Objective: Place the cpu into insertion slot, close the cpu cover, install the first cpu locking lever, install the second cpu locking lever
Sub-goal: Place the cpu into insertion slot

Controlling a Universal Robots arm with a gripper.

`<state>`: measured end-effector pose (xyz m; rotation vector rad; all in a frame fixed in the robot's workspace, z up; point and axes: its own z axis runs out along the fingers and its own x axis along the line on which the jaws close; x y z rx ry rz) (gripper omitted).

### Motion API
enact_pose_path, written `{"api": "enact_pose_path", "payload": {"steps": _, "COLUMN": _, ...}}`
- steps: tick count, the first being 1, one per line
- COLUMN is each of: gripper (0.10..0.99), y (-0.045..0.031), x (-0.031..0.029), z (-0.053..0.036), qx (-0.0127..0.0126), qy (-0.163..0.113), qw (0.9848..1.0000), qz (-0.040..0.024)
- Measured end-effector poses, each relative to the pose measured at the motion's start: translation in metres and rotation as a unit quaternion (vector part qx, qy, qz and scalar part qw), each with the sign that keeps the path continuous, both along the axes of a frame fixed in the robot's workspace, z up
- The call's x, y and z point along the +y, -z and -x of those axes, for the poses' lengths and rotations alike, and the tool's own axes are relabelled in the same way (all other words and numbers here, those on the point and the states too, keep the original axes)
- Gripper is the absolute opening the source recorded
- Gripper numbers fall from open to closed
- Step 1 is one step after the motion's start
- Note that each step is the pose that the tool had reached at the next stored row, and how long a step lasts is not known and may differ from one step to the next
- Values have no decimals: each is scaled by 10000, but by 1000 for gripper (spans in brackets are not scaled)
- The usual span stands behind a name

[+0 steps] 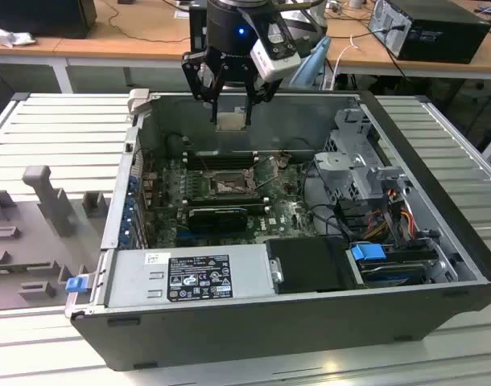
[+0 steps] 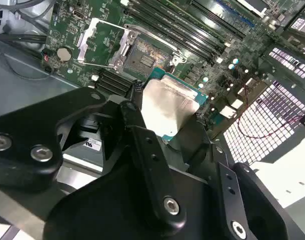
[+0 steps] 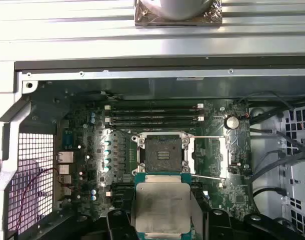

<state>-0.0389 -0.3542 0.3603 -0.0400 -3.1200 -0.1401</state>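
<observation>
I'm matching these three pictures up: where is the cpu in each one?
Exterior view: the cpu hangs in the tool above the open case.
First wrist view: the cpu is gripped close to the camera, short of the insertion slot.
Second wrist view: the cpu is clamped over the board.
Shared landmark: the insertion slot, uncovered.

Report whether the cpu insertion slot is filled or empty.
Empty. The insertion slot shows a bare dark centre in the first wrist view; the gripper holds the cpu clear of it.
</observation>
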Motion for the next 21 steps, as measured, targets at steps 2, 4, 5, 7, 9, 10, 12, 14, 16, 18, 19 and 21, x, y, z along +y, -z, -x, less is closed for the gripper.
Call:
{"api": "enact_pose_path", "payload": {"steps": 2, "gripper": 529, "y": 0, "x": 0, "z": 0, "qx": 0, "qy": 32, "qw": 10000, "qz": 0}}
{"api": "enact_pose_path", "payload": {"steps": 4, "gripper": 529, "y": 0, "x": 0, "z": 0, "qx": 0, "qy": 91, "qw": 10000, "qz": 0}}
{"api": "enact_pose_path", "payload": {"steps": 5, "gripper": 529, "y": 0, "x": 0, "z": 0, "qx": 0, "qy": 111, "qw": 9999, "qz": 0}}
{"api": "enact_pose_path", "payload": {"steps": 7, "gripper": 529, "y": 0, "x": 0, "z": 0, "qx": 0, "qy": 139, "qw": 9999, "qz": 0}}
{"api": "enact_pose_path", "payload": {"steps": 9, "gripper": 529, "y": 7, "x": -1, "z": 0, "qx": 1, "qy": 140, "qw": 9999, "qz": 1}}
{"api": "enact_pose_path", "payload": {"steps": 10, "gripper": 529, "y": 9, "x": 0, "z": 0, "qx": 1, "qy": 140, "qw": 9999, "qz": 0}}
{"api": "enact_pose_path", "payload": {"steps": 12, "gripper": 529, "y": 12, "x": -1, "z": 0, "qx": 1, "qy": 140, "qw": 9999, "qz": 1}}
{"api": "enact_pose_path", "payload": {"steps": 14, "gripper": 529, "y": 14, "x": -1, "z": 0, "qx": 1, "qy": 154, "qw": 9999, "qz": 0}}
{"api": "enact_pose_path", "payload": {"steps": 16, "gripper": 529, "y": 16, "x": -1, "z": -1, "qx": 1, "qy": 228, "qw": 9997, "qz": 1}}
{"api": "enact_pose_path", "payload": {"steps": 18, "gripper": 529, "y": 18, "x": -1, "z": 0, "qx": 1, "qy": 351, "qw": 9994, "qz": 1}}
{"api": "enact_pose_path", "payload": {"steps": 19, "gripper": 529, "y": 18, "x": -1, "z": 0, "qx": 1, "qy": 370, "qw": 9993, "qz": 0}}
{"api": "enact_pose_path", "payload": {"steps": 21, "gripper": 529, "y": 19, "x": -1, "z": 0, "qx": 1, "qy": 391, "qw": 9992, "qz": 0}}
